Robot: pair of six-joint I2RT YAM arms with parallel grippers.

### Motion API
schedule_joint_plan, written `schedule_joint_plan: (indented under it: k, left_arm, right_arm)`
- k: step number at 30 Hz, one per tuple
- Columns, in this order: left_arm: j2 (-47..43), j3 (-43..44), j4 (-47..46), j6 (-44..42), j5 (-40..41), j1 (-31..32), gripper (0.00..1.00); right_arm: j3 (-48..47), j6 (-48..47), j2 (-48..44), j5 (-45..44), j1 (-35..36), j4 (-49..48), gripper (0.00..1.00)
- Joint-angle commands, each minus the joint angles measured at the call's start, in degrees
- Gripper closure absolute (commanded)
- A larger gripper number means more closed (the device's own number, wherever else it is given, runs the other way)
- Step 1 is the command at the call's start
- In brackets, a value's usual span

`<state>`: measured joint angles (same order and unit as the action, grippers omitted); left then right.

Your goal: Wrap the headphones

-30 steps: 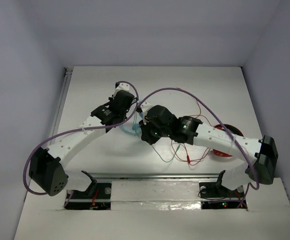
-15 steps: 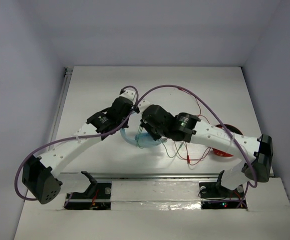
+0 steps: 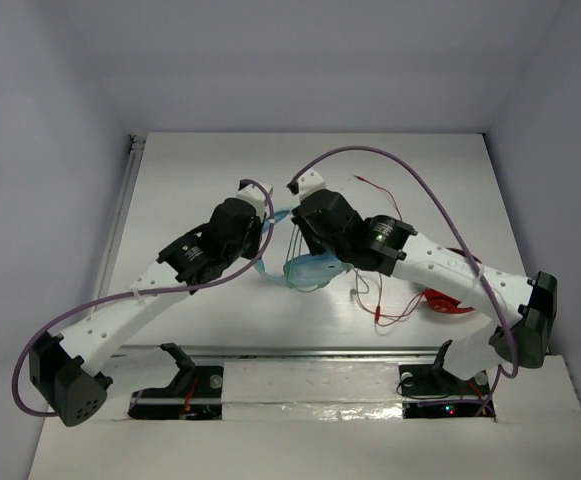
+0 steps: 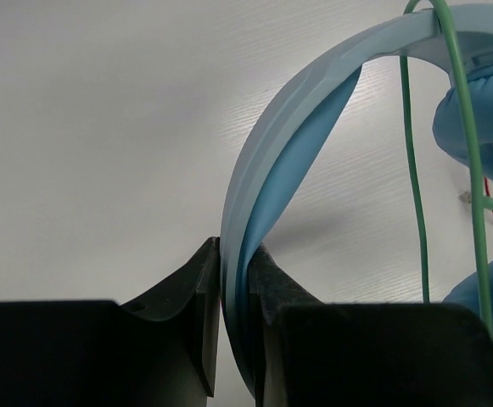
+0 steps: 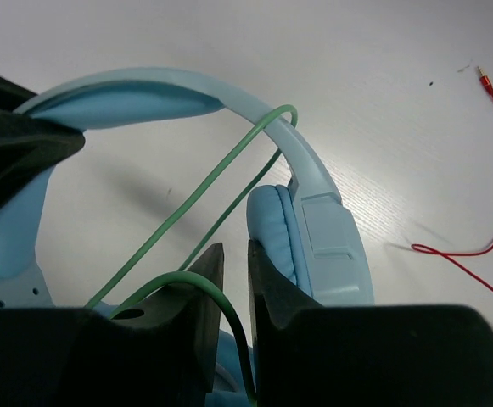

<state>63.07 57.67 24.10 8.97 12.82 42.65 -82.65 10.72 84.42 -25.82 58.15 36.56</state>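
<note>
**1. STATUS**
- The headphones (image 3: 305, 270) are at mid-table, btwn the two wrists. The headband (image 4: 267, 161) is raised. Contact btwn the ear cups and the table (image 3: 190, 170) cannot be told.
- The left gripper (image 4: 233, 254) is clenched on the headband, one pad on each face.
- The right gripper (image 5: 234, 259) has its jaws nearly together w/ the cable (image 5: 229, 165) running down through the gap. The cable appears pinched.
- In the right wrist view the cable crosses over the top of the headband.

**2. HAZARDS (judgement)**
- **Band slip.** The left grip covers a narrow strip only. A sideways cable pull may twist the band out of the pads.
- **Turn slides off.** The band is smooth and curved. A slack turn may creep down toward an ear cup and undo the wrap.
- **Over-tension.** If the pinch lets no cable feed through, a long sweep loads the thin cable where it enters the cup.
- **Cable drop.** A thin cable in a near-shut gap may slip free mid-sweep.
- **Snag.** The red cable (image 3: 385, 310) lies near, the red headphones (image 3: 445, 300) farther to the right. A low pass may hook it.
- **Arm clash.** The wrists sit close together, so a wide orbit risks contact.
</note>
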Motion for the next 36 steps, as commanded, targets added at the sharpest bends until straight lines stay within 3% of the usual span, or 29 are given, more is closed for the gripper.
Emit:
schedule_joint_plan:
  k: [1,10,18,21,22,25,33,36]
  left_arm:
    - [-2.1,-1.1,1.5,-1.6,-7.3,0.9,1.0]
    - [0.1,-1.7,1.9,-0.5,-5.4,0.1,1.0]
    - [1.3,-0.9,2.6,0.4,-3.3,-1.1,1.0]
    - [1.4,-0.6,1.7,0.0,-4.9,-1.1,1.0]
    - [1.4,-0.7,1.4,0.0,-5.2,-1.1,1.0]
    - [1.8,-0.8,1.7,0.0,-5.2,-1.1,1.0]
    - [-1.2,0.0,0.8,-0.4,-11.4,-1.1,1.0]
    - [-2.2,0.9,1.2,-0.6,-12.4,-1.1,1.0]
  right_arm:
    - [-1.0,0.2,-2.3,-9.8,-3.9,-9.6,0.75]
    - [0.7,2.5,-4.0,-6.1,-8.3,-14.7,0.65]
    - [2.1,5.6,-4.6,8.2,-10.3,-17.2,0.66]
    - [2.5,5.7,-4.9,12.8,-10.9,-18.0,0.7]
    - [2.6,5.9,-5.1,12.9,-10.9,-18.3,0.85]
    - [2.4,5.7,-6.1,11.9,-11.4,-17.9,0.99]
    - [3.0,2.9,-6.3,4.1,-13.8,-17.1,1.0]
    - [4.3,2.8,-6.6,3.1,-16.6,-18.0,0.94]
